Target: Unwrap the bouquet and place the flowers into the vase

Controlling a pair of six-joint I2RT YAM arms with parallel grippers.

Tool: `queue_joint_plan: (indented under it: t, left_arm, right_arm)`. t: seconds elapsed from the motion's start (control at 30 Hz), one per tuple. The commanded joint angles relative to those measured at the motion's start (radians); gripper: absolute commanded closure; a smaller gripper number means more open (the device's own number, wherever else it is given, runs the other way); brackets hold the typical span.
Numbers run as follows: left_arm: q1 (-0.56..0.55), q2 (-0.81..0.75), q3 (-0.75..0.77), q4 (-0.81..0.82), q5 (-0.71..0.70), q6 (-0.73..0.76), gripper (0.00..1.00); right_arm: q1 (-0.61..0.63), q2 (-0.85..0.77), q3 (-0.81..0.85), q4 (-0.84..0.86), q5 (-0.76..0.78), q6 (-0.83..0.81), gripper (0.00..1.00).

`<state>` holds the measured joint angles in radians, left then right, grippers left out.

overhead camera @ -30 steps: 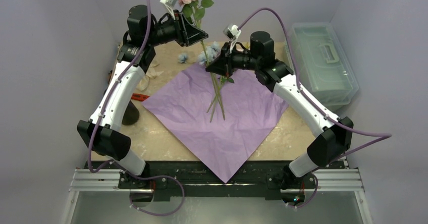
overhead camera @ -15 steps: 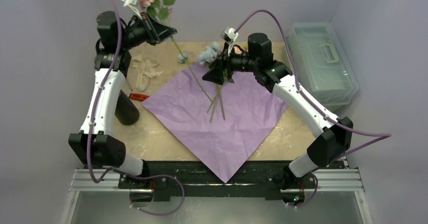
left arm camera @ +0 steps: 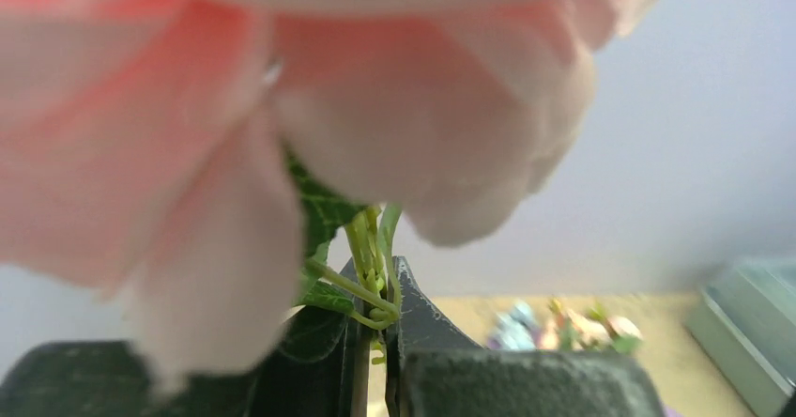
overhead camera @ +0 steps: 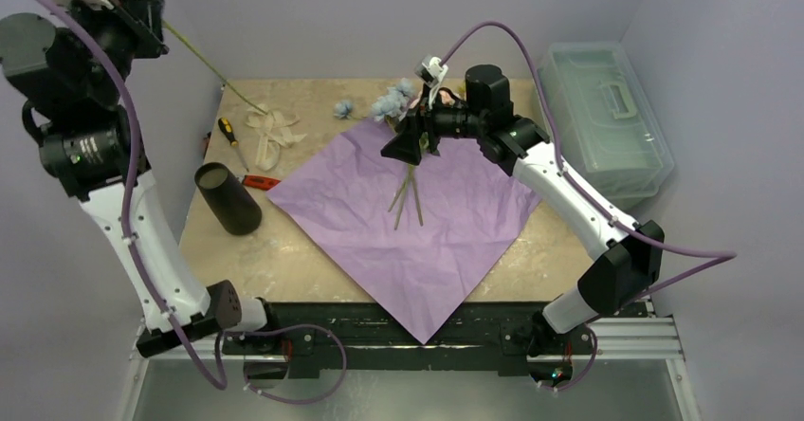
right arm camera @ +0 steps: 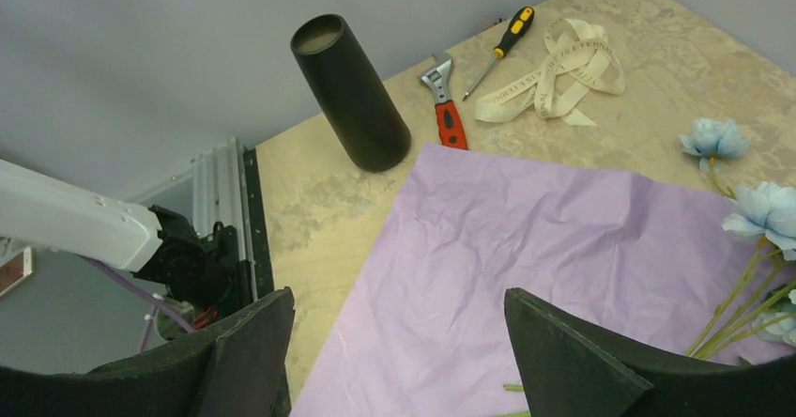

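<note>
Left claw [left arm camera: 375, 281]: pressed onto the thin green stem just under pink fabric rose [left arm camera: 282, 107], held high at far left | right claw [right arm camera: 399, 342]: spread, empty, above lilac crinkled paper sheet [overhead camera: 417, 241] | black cylindrical tube vase [overhead camera: 228, 198]: stands beside the paper's left corner | pale-blue long-stemmed flowers [overhead camera: 393, 103]: lie on the paper beneath my right claw | handling, my judgement: light, springy, slippery stems; top-heavy crushable blooms; grip mid-stem.

Screwdriver [right arm camera: 512, 32] near wrench [right arm camera: 449, 121] (red-handled); clear box [overhead camera: 607, 118] apart.
</note>
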<state>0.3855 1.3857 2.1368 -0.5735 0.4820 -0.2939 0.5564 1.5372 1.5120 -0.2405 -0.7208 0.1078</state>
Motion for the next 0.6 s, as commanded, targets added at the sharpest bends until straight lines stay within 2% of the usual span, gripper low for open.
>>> queue_joint_plan:
  t: [0.0, 0.13, 0.4, 0.57]
  left_arm:
    - [0.000, -0.063, 0.129, -0.133, -0.302, 0.208, 1.00]
    - [0.001, -0.066, 0.164, -0.202, -0.431, 0.287, 1.00]
    - [0.001, -0.043, 0.244, -0.394, -0.389, 0.342, 1.00]
    - [0.001, -0.059, 0.172, -0.431, -0.390, 0.335, 1.00]
  right_arm:
    - [0.003, -0.042, -0.004, -0.023, 0.003, -0.032, 0.13]
    - [0.002, -0.035, 0.003, -0.037, 0.007, -0.039, 0.14]
    - [0.003, -0.047, -0.036, -0.012, 0.012, -0.043, 0.13]
    - [0.002, -0.056, -0.048, -0.024, 0.004, -0.066, 0.13]
